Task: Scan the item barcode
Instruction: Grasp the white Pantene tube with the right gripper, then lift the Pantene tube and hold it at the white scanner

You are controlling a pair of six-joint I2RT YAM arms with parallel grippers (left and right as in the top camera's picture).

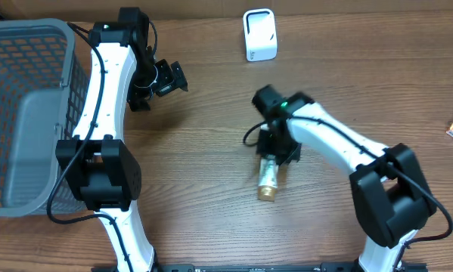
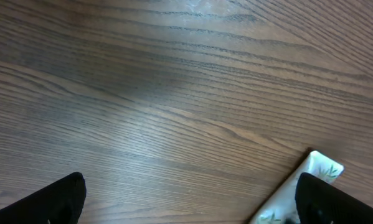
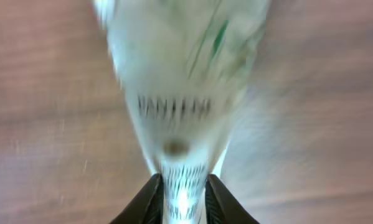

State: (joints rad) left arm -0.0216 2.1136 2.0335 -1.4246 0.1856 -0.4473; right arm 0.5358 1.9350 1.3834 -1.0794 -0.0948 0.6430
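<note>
Item blurred in right wrist view; print unreadable, possibly barcode.

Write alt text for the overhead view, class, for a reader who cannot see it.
The right gripper pinches the middle of a gold-capped tube tilted up off the wooden table. The left gripper hangs open, apart from it; a grey basket sits at far left and a white scanner near the top edge.
</note>
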